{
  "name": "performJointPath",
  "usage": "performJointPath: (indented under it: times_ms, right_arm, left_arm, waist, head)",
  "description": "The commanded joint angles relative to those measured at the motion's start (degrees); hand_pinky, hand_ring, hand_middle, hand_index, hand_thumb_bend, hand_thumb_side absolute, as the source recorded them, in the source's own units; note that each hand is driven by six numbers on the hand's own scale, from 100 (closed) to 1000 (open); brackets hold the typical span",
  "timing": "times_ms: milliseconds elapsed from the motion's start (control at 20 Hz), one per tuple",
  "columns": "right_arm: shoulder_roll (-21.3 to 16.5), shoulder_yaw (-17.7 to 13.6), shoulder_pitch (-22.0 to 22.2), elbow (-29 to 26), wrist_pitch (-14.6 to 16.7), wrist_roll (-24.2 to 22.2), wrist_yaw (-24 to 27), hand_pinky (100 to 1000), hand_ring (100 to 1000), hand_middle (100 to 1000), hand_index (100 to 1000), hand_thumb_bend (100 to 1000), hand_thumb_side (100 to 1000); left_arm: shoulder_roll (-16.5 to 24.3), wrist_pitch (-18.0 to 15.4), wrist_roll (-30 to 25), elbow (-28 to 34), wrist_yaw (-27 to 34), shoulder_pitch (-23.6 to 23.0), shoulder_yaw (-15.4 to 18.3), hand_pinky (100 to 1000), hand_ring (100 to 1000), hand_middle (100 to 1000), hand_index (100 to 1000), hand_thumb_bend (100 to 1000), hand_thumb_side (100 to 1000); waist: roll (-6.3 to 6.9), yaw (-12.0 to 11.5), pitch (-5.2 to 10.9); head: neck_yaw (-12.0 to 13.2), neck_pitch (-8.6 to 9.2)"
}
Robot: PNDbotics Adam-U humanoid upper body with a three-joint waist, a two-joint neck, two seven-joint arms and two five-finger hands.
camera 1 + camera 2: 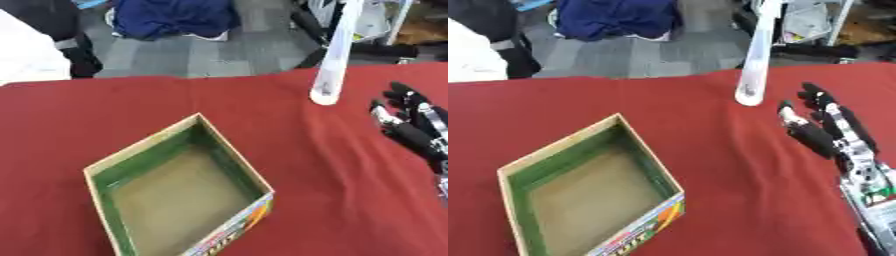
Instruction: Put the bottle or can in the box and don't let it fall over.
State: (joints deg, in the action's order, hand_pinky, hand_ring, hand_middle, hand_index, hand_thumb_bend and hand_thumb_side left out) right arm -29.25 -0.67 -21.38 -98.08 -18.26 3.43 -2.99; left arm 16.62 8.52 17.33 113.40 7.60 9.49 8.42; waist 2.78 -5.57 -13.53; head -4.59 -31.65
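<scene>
A tall, slim white bottle (333, 65) stands upright on the red tablecloth (131, 110) at the far right. An open cardboard box (179, 192) with green inner walls and a brown floor sits at the lower left, with nothing inside it. My right hand (829, 127) hovers just right of the bottle's base, a small gap between them, its fingers straight and pointing away from me. It holds nothing. My left hand does not show in either view.
Beyond the table's far edge lie a blue cloth heap (171, 17) on the grey floor and dark equipment (367, 47) behind the bottle. A white shape (26, 55) stands at the far left corner.
</scene>
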Motion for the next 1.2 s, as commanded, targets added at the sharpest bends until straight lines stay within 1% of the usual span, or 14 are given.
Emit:
performJointPath:
  times_ms: [50,150,200,250,300,350,400,550,600,750,900,1000,1200]
  right_arm:
    - [-2.09,-0.28,-1.25,0.52,0.28,-0.59,-0.44,999,986,911,1000,100,530]
    - [-2.12,-0.28,-1.36,0.78,0.43,-0.63,-0.37,999,986,911,1000,100,530]
    - [-2.07,-0.25,-1.60,1.00,0.41,-0.68,-0.22,998,986,909,1000,100,400]
    - [-1.93,-0.18,-2.39,1.58,0.24,-0.82,0.27,997,985,908,1000,100,351]
    - [-1.86,-0.11,-3.30,2.36,0.07,-0.91,0.99,991,978,903,1000,122,237]
    - [-1.85,-0.07,-4.07,3.10,-0.06,-0.85,1.83,986,972,900,1000,126,187]
    - [-1.88,-0.04,-4.63,3.65,-0.08,-0.68,2.68,979,962,895,1000,127,160]
    - [-2.11,0.09,-5.68,4.61,0.30,0.14,5.08,959,946,891,1000,123,157]
    - [-2.24,0.08,-6.13,4.86,0.56,0.50,5.79,922,913,879,1000,119,182]
    - [-2.64,0.32,-7.26,6.17,1.86,1.41,7.90,899,886,874,1000,115,210]
    - [-2.92,0.77,-8.15,8.17,3.60,1.59,9.61,899,891,873,1000,106,230]
    - [-2.92,0.99,-8.78,9.70,4.55,1.45,10.73,906,902,875,1000,100,228]
    - [-2.78,1.23,-10.29,12.21,5.43,0.98,12.43,925,920,880,1000,100,241]
  left_arm:
    - [0.91,0.08,0.05,1.19,0.20,0.22,0.41,714,951,857,787,118,848]
    - [0.91,0.09,0.04,1.19,0.21,0.22,0.41,714,951,857,787,118,848]
    - [0.90,0.10,0.02,1.19,0.23,0.23,0.38,714,951,856,787,117,849]
    - [0.87,0.16,-0.02,1.19,0.28,0.25,0.31,714,951,856,787,117,849]
    - [0.86,0.22,-0.02,1.19,0.33,0.26,0.30,714,950,855,786,117,849]
    - [0.86,0.28,0.01,1.19,0.38,0.26,0.30,714,950,855,786,118,849]
    - [0.86,0.32,0.02,1.19,0.43,0.27,0.29,714,950,854,785,118,849]
    - [0.90,0.38,0.01,1.19,0.58,0.30,0.25,714,950,854,784,119,849]
    - [0.92,0.39,-0.01,1.19,0.63,0.31,0.23,714,950,853,783,120,849]
    - [0.94,0.43,-0.08,1.19,0.80,0.38,0.15,714,950,852,782,121,850]
    - [0.95,0.49,-0.17,1.19,0.92,0.44,0.09,714,949,852,781,121,850]
    - [0.94,0.53,-0.20,1.19,0.97,0.46,0.08,714,950,851,780,121,850]
    - [0.92,0.56,-0.31,1.19,1.00,0.46,0.05,714,950,851,779,120,850]
  waist:
    - [0.03,-0.08,0.67]
    - [0.03,-0.08,0.67]
    - [0.07,-0.16,0.65]
    - [0.12,-0.25,0.61]
    - [0.16,-0.29,0.55]
    - [0.19,-0.33,0.51]
    - [0.21,-0.36,0.49]
    - [0.26,-0.43,0.48]
    - [0.28,-0.46,0.48]
    - [0.30,-0.51,0.48]
    - [0.33,-0.60,0.43]
    - [0.35,-0.68,0.38]
    - [0.43,-0.86,0.25]
  head:
    - [-0.13,0.16]
    - [-0.13,0.16]
    - [-0.22,0.15]
    - [-0.30,0.15]
    - [-0.32,0.16]
    - [-0.33,0.15]
    - [-0.34,0.14]
    - [-0.39,0.14]
    - [-0.43,0.10]
    - [-0.58,0.10]
    - [-0.69,0.09]
    - [-0.79,0.09]
    - [-1.00,0.14]
